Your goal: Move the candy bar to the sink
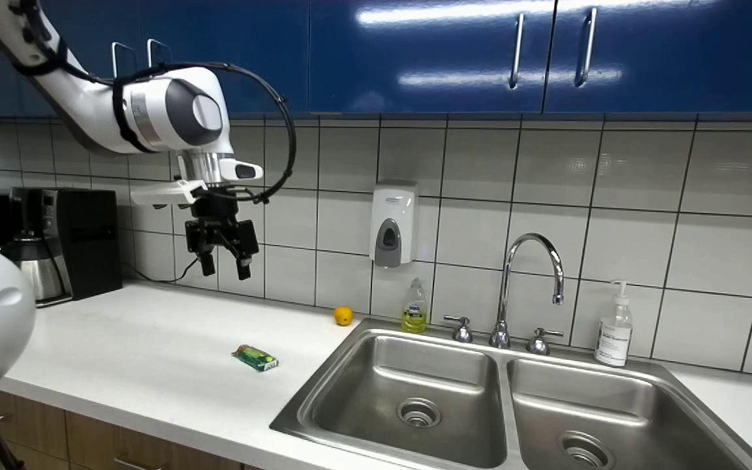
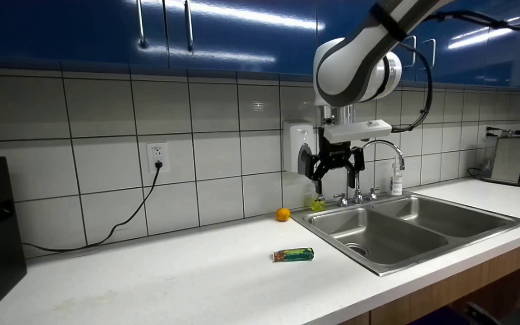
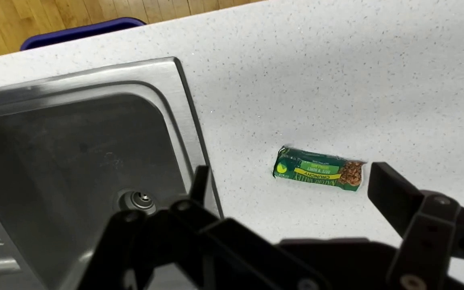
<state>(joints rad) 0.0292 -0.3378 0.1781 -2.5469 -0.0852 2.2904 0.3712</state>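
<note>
Green flat oblong candy bar: lying printed side up on the white speckled countertop, near the stainless steel double-basin sink and outside it, apart from the rim; a yellow band and a brown crumbly print mark the wrapper.

Black two-fingered gripper: well above the countertop, pointing down, apart from the bar.

Fingers: spread wide, with nothing held between them; in the wrist view the bar shows in the gap, close to the fingertip on the right of that view, though both exterior views put it far below.

White and grey robot arm: bent over the countertop, a black cable looping off it.

Basins: one round metal drain in each.

Sink's back ledge: a curved chrome faucet between two chrome handles; a clear bottle of yellow-green liquid near one of them, a pump bottle with a white label beyond the other.

Orange-yellow round object: on the countertop, just beside the sink's back corner.

Wall: pale tiles with dark joints, bearing a white and grey dispenser; glossy blue cabinets above.

Black boxy appliance: on the countertop, across the bar from the sink.
</note>
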